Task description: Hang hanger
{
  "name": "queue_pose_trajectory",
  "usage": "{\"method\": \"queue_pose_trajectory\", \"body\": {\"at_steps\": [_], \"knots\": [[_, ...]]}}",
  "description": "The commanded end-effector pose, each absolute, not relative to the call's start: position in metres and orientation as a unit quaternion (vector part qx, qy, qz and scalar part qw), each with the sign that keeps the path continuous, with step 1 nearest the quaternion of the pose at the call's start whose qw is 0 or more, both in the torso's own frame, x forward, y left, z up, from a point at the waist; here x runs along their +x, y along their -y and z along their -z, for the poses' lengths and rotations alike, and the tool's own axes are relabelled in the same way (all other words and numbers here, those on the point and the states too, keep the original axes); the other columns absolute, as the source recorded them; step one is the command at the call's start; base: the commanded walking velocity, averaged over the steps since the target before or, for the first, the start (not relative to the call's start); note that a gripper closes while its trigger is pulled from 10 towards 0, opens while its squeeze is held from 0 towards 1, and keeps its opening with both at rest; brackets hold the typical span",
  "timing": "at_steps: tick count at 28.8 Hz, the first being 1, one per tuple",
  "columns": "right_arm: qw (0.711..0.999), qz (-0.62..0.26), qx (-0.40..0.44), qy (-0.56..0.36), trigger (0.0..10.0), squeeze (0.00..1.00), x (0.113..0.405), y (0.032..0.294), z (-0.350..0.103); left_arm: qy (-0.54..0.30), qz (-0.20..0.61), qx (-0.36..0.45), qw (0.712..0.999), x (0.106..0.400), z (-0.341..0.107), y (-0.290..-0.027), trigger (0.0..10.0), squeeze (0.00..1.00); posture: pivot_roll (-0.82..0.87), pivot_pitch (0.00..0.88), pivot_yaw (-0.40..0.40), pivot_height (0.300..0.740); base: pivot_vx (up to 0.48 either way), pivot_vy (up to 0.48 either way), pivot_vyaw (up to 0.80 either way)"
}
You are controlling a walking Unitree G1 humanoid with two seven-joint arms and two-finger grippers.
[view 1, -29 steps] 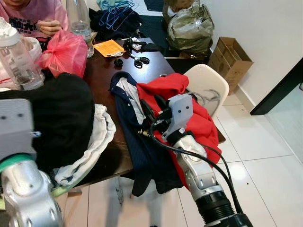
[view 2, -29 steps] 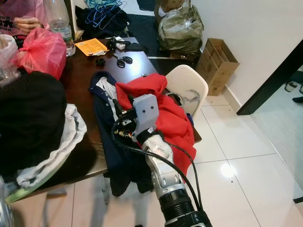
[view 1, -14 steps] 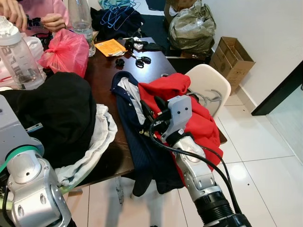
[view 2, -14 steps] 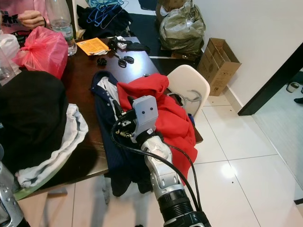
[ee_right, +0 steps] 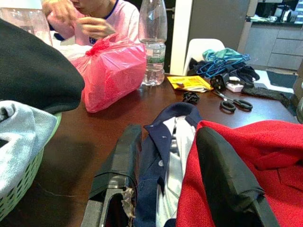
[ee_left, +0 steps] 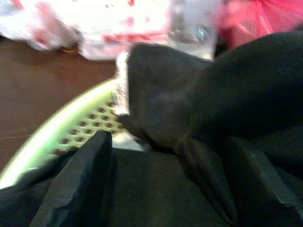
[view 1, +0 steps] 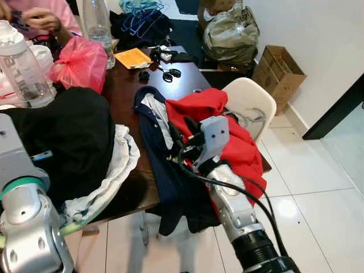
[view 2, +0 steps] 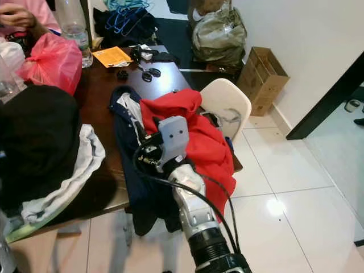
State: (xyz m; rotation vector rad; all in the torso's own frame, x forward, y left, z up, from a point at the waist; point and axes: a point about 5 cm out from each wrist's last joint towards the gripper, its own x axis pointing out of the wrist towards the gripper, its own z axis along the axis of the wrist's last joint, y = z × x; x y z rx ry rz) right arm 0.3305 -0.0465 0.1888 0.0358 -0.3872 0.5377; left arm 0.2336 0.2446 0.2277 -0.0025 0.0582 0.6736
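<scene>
Dark brown wooden table (view 1: pixel 122 85) crowded with laundry. Right gripper (ee_right: pixel 173 175) low over the table's near right edge, its two black fingers (ee_right: pixel 116 161) spread apart, straddling the collar of a navy-blue garment with white lining (view 1: pixel 165 170) that drapes off the table edge; one finger is over the white lining, the other lies on the bright red fleece garment (view 1: pixel 227 133). Nothing clamped between them. Red fleece heaped partly on the table, partly over the white plastic chair (view 1: pixel 253 102) standing just beside the table's right side. Left gripper (ee_left: pixel 170 175) pressed down into a pile of black fabric (view 1: pixel 62 136); the left wrist view is blurred, the fingers appear apart with black cloth bunched between, but cannot tell whether anything is held. Black pile sits in a pale green perforated plastic laundry basket (ee_left: pixel 61 137), a white-grey cloth (view 1: pixel 114 170) spilling over its rim. Task's thing: a bundle of blue wire hangers (view 1: pixel 139 17) lying on dark clothing beyond the far end of the table, well apart from both grippers. On the far tabletop: black-handled scissors (view 1: pixel 169 72), an orange paper packet (view 1: pixel 131 57), a clear plastic water bottle (view 1: pixel 98 25), a pink plastic bag (view 1: pixel 79 60). A person in a pink shirt (ee_right: pixel 102 19) sits at the far left, hands raised. Open brown cardboard box (view 1: pixel 278 68) on the white tiled floor by the wall.
</scene>
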Motion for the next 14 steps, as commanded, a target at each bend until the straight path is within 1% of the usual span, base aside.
{"method": "queue_pose_trajectory", "body": {"at_steps": [1, 2, 4, 5, 6, 7, 9, 12, 14], "knots": [[0.947, -0.259, 0.017, 0.189, 10.0, 0.0, 0.3314, 0.0496, -0.1868, -0.061, -0.302, -0.02, 0.951, 0.2366, -0.2185, -0.2436, 10.0, 0.0, 0.2, 0.098, -0.037, 0.74, 0.0, 0.0, 0.0], [0.947, -0.258, 0.017, 0.19, 10.0, 0.0, 0.3315, 0.0501, -0.1871, -0.072, -0.285, -0.029, 0.956, 0.2383, -0.2164, -0.2429, 10.0, 0.0, 0.2, 0.098, -0.037, 0.74, 0.0, 0.0, 0.0], [0.948, -0.254, 0.016, 0.191, 10.0, 0.0, 0.3316, 0.0522, -0.1868, -0.074, -0.254, -0.021, 0.964, 0.2402, -0.2154, -0.2413, 10.0, 0.0, 0.19, 0.096, -0.031, 0.74, 0.0, 0.0, 0.0], [0.949, -0.252, 0.016, 0.191, 10.0, 0.0, 0.3314, 0.0533, -0.1862, -0.064, -0.244, -0.007, 0.968, 0.2413, -0.2171, -0.2417, 8.5, 0.0, 0.19, 0.096, -0.031, 0.74, 0.0, 0.0, 0.0], [0.949, -0.252, 0.016, 0.191, 10.0, 0.0, 0.3314, 0.0533, -0.1862, -0.064, -0.244, -0.007, 0.968, 0.2413, -0.2171, -0.2417, 8.5, 0.0, 0.19, 0.096, -0.031, 0.74, 0.0, 0.0, 0.0], [0.949, -0.251, 0.016, 0.191, 10.0, 0.0, 0.3314, 0.0536, -0.1861, -0.062, -0.243, -0.005, 0.968, 0.2416, -0.2174, -0.2417, 0.0, 0.0, 0.19, 0.096, -0.028, 0.74, 0.0, 0.0, 0.0], [0.949, -0.251, 0.016, 0.191, 10.0, 0.0, 0.3312, 0.054, -0.1859, -0.058, -0.242, 0.004, 0.968, 0.2419, -0.2181, -0.243, 0.0, 0.0, 0.18, 0.095, -0.026, 0.74, 0.0, 0.0, 0.0], [0.949, -0.249, 0.016, 0.192, 10.0, 0.0, 0.3308, 0.0547, -0.1858, -0.037, -0.24, 0.056, 0.969, 0.2427, -0.2238, -0.2478, 0.0, 0.0, 0.18, 0.095, -0.026, 0.74, 0.0, 0.0, 0.0], [0.949, -0.249, 0.016, 0.193, 10.0, 0.0, 0.3308, 0.0547, -0.1859, -0.033, -0.238, 0.064, 0.969, 0.2427, -0.2245, -0.2481, 0.0, 0.0, 0.18, 0.095, -0.025, 0.74, 0.0, 0.0, 0.0]]}}
